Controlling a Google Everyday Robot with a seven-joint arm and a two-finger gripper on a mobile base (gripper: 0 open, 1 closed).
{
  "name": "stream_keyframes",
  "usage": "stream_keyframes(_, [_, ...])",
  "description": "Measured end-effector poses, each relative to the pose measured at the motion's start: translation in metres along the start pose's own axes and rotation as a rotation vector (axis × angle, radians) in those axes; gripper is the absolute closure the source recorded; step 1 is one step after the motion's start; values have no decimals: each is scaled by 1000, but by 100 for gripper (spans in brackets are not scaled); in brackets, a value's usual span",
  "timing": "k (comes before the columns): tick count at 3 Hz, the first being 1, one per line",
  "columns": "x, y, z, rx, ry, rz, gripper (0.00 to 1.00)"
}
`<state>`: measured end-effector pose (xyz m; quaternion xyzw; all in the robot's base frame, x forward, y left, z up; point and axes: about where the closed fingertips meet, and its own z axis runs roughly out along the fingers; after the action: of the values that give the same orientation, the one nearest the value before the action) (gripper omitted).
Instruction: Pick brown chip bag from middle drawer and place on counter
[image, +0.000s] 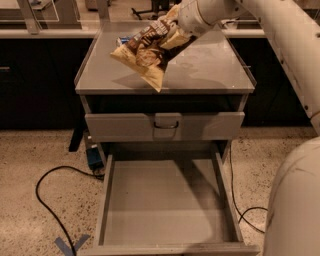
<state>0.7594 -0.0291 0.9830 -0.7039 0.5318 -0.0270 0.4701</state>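
Camera view, arm (285, 45) extended from upper right, claw (173, 33) clamped on brown chip bag (142, 52) above counter (210, 67)

Dim warm light; tool (174, 34) above counter (215, 67)

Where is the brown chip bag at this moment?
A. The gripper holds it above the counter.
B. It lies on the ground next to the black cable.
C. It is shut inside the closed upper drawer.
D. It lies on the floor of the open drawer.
A: the gripper, near the top of the view, grips the brown chip bag, which hangs over the counter; the open middle drawer below does not hold it.
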Motion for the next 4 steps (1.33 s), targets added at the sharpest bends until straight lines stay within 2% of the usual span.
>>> stream_keyframes(1, [28,-28,15,67,61,-8,100])
stream_keyframes(2, [48,-48,27,72,93,9,100])
stream_keyframes(3, [64,-47,46,25,99,60,100])
stream_keyframes(4, [81,-39,52,14,41,170,100])
